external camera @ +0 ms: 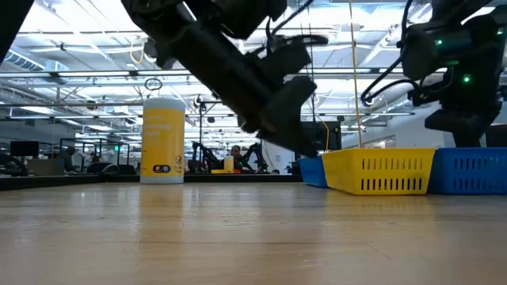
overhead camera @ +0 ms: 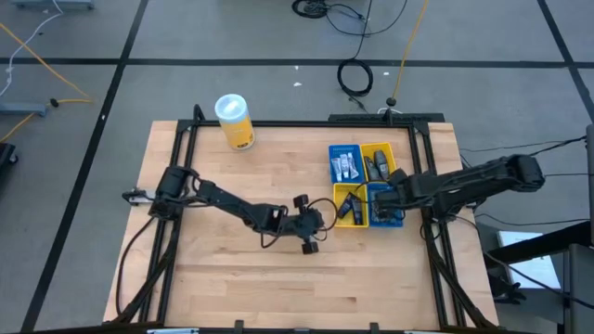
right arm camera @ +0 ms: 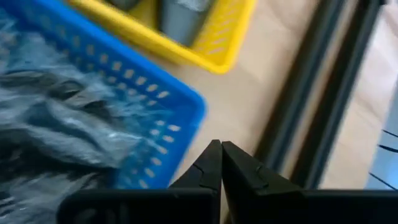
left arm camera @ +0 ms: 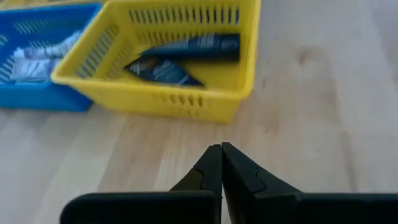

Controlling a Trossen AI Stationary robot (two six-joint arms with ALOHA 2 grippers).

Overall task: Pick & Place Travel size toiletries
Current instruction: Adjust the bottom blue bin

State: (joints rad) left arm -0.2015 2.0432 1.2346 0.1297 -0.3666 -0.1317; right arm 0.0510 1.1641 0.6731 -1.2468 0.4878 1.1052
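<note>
Wood-grain bench (overhead camera: 232,241), pale planks, carries my stock as follows. Dark packets (left arm camera: 180,59): two, flat and glossy, lying crossed inside a slotted yellow plastic compartment (left arm camera: 186,102); print too small for me to read. White tubes (overhead camera: 347,165): a cluster in the blue compartment (overhead camera: 332,153), individual count unclear from above. Grey pouches (right arm camera: 50,130): crinkled, wrapped in film, blurred, heaped in a blue perforated compartment (right arm camera: 168,106). Left end effector (left arm camera: 221,163): fingers pressed together, nothing held, just short of the yellow compartment with the dark packets beyond its wall. Right end effector (right arm camera: 221,160): likewise pinched closed and empty, at the blue compartment's corner, pouches just beside it. Yellow canister (overhead camera: 234,121), white lid, stands apart at the bench's far side.
</note>
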